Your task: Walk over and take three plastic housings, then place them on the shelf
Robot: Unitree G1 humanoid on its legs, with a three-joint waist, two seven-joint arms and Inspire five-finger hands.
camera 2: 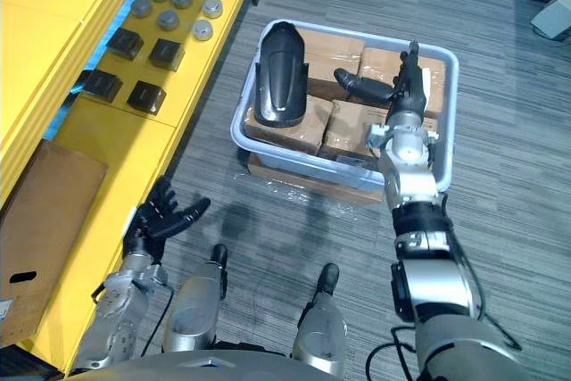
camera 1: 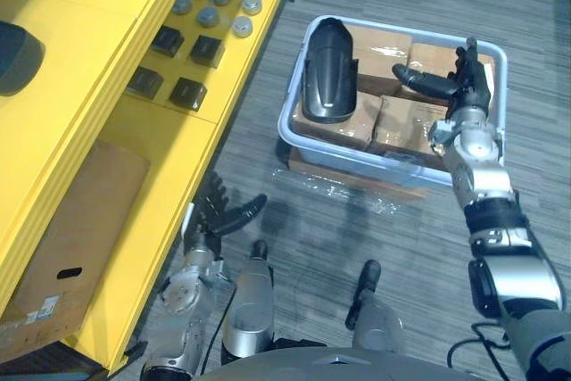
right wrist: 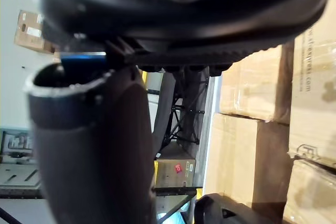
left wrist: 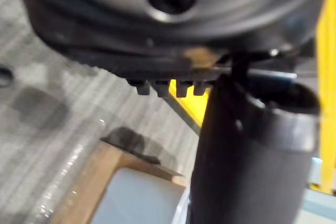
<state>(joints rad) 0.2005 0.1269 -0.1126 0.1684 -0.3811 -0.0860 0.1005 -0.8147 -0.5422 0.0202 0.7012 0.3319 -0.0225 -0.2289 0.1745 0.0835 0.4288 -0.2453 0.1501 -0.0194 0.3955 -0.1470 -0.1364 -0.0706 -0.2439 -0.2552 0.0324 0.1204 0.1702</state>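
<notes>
A large black plastic housing [camera 1: 328, 64] lies on cardboard boxes [camera 1: 401, 122] at the left end of a pale blue bin [camera 1: 393, 167] on the floor. My right hand [camera 1: 466, 86] hovers over the bin's right half with straight fingers and its thumb out towards the housing; it is open and holds nothing. Between that hand and the housing is a gap of about one box width. My left hand [camera 1: 219, 216] hangs low beside the yellow shelf [camera 1: 107, 60], fingers spread and open. A dark rounded part [camera 1: 16, 55] rests on the shelf's upper level.
Small black blocks [camera 1: 187, 93] and grey round discs [camera 1: 210, 2] sit on the shelf's lower level. A brown cardboard sheet [camera 1: 71, 238] lies on the lower level. The bin stands on a flat cardboard piece [camera 1: 357, 183] on grey carpet.
</notes>
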